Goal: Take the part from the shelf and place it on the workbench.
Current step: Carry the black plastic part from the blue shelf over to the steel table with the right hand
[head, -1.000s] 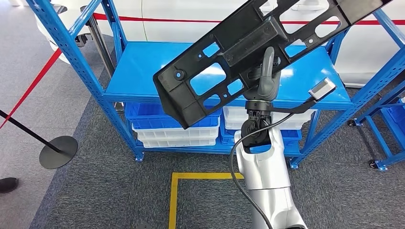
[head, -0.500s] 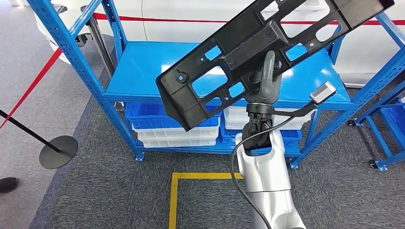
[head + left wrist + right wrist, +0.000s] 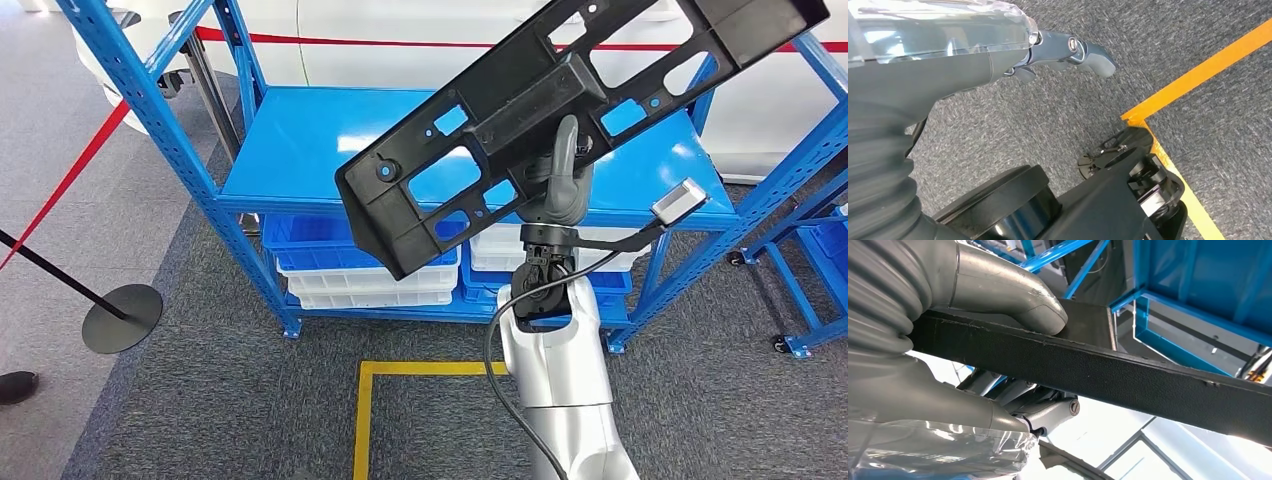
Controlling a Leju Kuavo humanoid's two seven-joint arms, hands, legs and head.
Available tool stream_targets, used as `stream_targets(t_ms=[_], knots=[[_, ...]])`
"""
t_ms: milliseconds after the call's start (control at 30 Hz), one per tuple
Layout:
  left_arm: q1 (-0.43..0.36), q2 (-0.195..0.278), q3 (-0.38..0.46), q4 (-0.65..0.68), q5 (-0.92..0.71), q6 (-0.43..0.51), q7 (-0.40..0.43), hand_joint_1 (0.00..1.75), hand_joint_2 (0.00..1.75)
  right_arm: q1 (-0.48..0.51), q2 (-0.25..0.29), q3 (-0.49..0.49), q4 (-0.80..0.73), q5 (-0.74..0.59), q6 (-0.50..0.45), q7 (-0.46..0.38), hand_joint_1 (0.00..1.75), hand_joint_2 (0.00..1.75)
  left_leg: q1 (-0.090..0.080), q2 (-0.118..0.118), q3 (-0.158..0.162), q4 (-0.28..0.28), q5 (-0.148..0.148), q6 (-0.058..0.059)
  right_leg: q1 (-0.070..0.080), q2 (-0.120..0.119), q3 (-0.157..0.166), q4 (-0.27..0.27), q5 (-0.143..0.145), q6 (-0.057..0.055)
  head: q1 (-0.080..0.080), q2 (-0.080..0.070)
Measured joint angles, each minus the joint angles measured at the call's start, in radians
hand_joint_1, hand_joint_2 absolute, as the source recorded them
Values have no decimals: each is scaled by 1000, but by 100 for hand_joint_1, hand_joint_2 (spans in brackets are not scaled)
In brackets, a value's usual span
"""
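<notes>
Part (image 3: 560,100) at about the same height, atop right robot hand (image 3: 562,185)

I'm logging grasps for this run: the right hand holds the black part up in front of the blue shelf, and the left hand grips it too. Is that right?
Not quite. The right hand does hold the black part up before the blue shelf, but the left hand grips nothing; the left wrist view shows it hanging over the carpet.

Blue metal shelf rack (image 3: 300,195) stands on grey carpeted floor (image 3: 230,400). Lower shelf: blue and white plastic bins (image 3: 350,280) stacked side by side. Yellow tape line (image 3: 362,420) on floor before rack; black round stanchion base (image 3: 122,317) off rack's left corner.
</notes>
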Motion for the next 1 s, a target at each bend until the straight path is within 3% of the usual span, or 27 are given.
stream_targets(t_ms=[167,333,1000], knots=[[0,0,0,0,-2,0,0,0,175,16,-7,-13,-1,-35,31,-14,175,175,0,0,0,0,0,0,0,0,0,0,0,0,0,0],[0,0,5,0,4,1,-4,0,175,37,-24,-29,-19,11,20,-36,175,175,0,0,-6,6,0,0,0,0,-5,5,0,0,0,0],[0,6,25,0,3,7,-7,0,175,43,-60,-53,-29,37,27,-51,175,175,0,0,-94,86,-5,1,0,0,-96,91,-9,2,0,0]])
